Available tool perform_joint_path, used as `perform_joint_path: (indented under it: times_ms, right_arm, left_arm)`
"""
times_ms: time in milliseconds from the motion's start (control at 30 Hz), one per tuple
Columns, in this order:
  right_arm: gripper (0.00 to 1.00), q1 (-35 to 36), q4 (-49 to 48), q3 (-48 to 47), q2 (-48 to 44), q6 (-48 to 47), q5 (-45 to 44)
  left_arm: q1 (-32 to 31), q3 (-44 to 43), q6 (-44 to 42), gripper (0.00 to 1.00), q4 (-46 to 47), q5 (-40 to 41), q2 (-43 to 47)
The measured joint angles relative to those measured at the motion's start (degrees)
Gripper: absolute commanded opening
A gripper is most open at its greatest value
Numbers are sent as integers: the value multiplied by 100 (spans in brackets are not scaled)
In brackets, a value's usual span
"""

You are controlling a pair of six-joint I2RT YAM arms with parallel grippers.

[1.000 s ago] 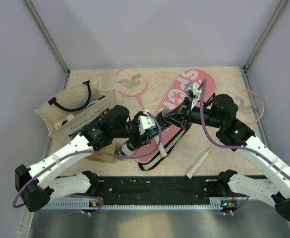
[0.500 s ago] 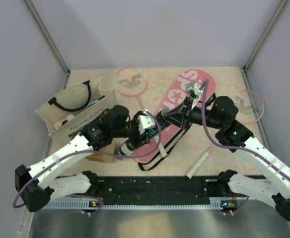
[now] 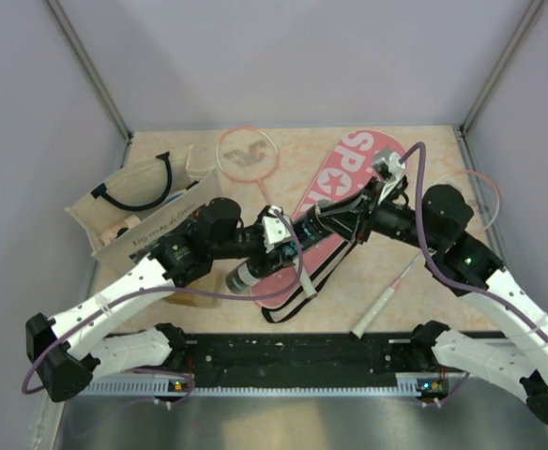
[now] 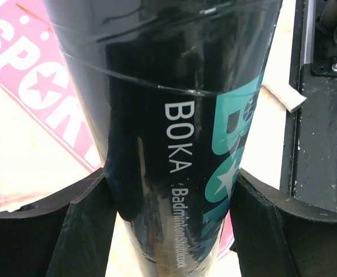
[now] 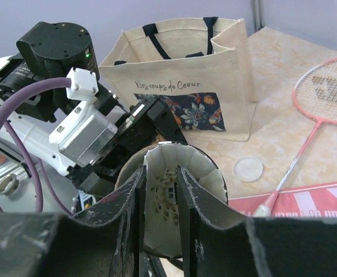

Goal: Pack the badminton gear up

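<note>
My left gripper (image 3: 276, 247) is shut on the black tube with teal lettering (image 3: 253, 269) and holds it slanted above the pink "SPORT" cover (image 3: 349, 173). In the left wrist view the tube (image 4: 174, 115) fills the space between both fingers (image 4: 88, 225). My right gripper (image 3: 323, 218) is at the tube's open mouth, its fingers a little apart. The white feather shuttlecock (image 5: 209, 179) sits inside the tube mouth just beyond the right gripper (image 5: 161, 173). One pink-rimmed racket (image 3: 247, 150) lies at the back, the other (image 3: 469, 195) at the right.
A beige tote bag with black handles (image 3: 143, 211) stands at the left and also shows in the right wrist view (image 5: 186, 86). A brown cardboard box (image 3: 194, 298) sits under my left arm. The cover's black strap (image 3: 297, 298) trails forward. A small clear lid (image 5: 248, 168) lies on the table.
My right arm has drawn back to the right and its wrist has risen. The left gripper and tube have shifted slightly right; the second racket's shaft is now more exposed.
</note>
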State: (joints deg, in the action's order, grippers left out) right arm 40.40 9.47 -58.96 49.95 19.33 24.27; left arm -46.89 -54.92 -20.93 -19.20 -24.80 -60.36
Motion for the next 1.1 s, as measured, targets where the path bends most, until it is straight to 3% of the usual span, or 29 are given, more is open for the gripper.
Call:
perform_joint_path:
  times_ms: [67,133,200,433,667,1100]
  right_arm:
    - [23,4,76,-33,-52,31,-46]
    - [35,11,111,-52,-90,48,-81]
    - [41,11,184,-125,-120,92,-111]
    - [39,11,417,-310,-203,149,-160]
    - [53,11,739,-455,-293,105,-210]
    - [49,35,1117,-697,-492,-232,-55]
  left_arm:
    - [-11,0,7,25,81,-22,11]
    - [-11,0,0,24,144,-24,11]
    - [-13,0,-4,25,160,-26,11]
    - [-37,0,-2,25,293,-26,22]
    - [-44,0,-22,25,295,-26,24]
    - [-42,-7,4,25,466,31,46]
